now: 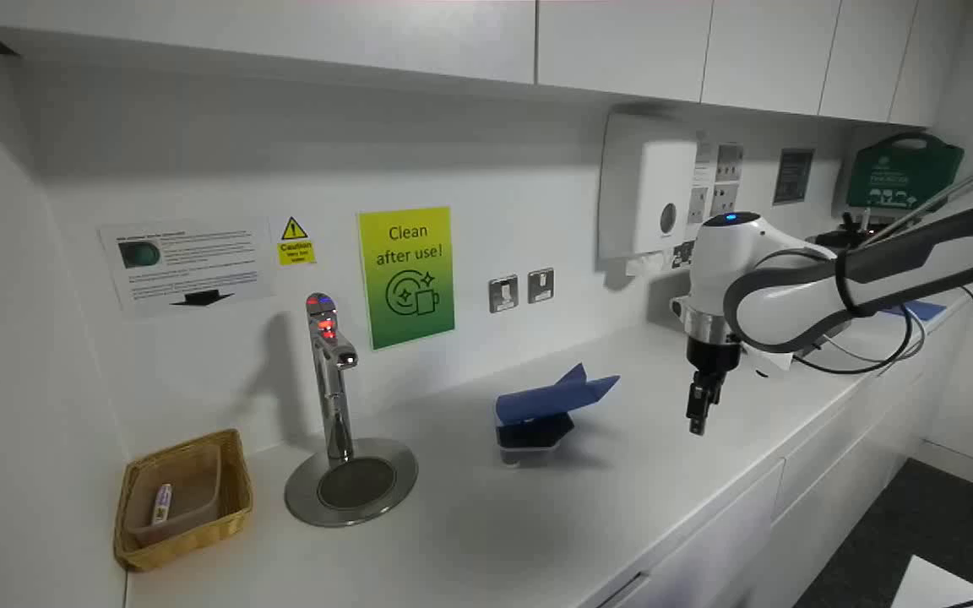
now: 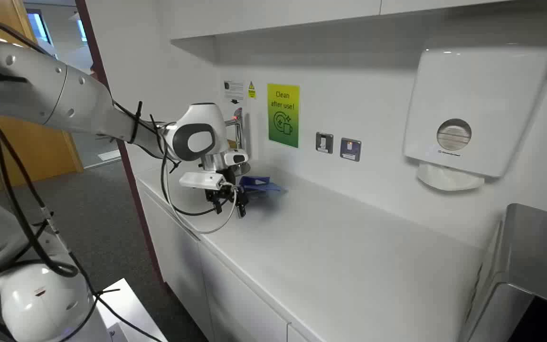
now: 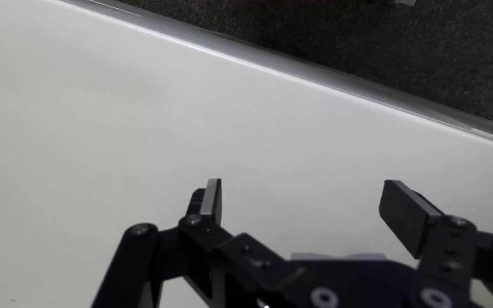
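We see the hand (image 3: 303, 188) hanging over the counter (image 3: 122, 128) with its fingers (image 3: 211, 199) well apart, the white counter showing through the gap between them. In the wrist view the counter's edge runs aslant ahead of the fingers, with the dark floor (image 3: 443, 51) beyond. Nearest to the hand we find the tub (image 1: 529, 454), which in an exterior view stands on the counter to the hand's left, near but not touching it. A blue sheet (image 1: 550, 402) curves over the tub, one pointed end reaching out toward the hand, and under it sits something dark (image 1: 535, 432) that we cannot make out. Farther from the hand, past the tub, we see the tap (image 1: 333, 405) rising from its round plate (image 1: 305, 498), then the basket (image 1: 187, 545), with a box (image 1: 195, 494) in it that has a small tube (image 1: 162, 503) inside. On the wall (image 2: 359, 104), higher than the hand, we see the poster (image 1: 408, 279), two switches (image 1: 503, 294) and the dispenser (image 2: 482, 104). On the hand's far side from the tub, in an exterior view, we see a grey machine (image 2: 520, 256).
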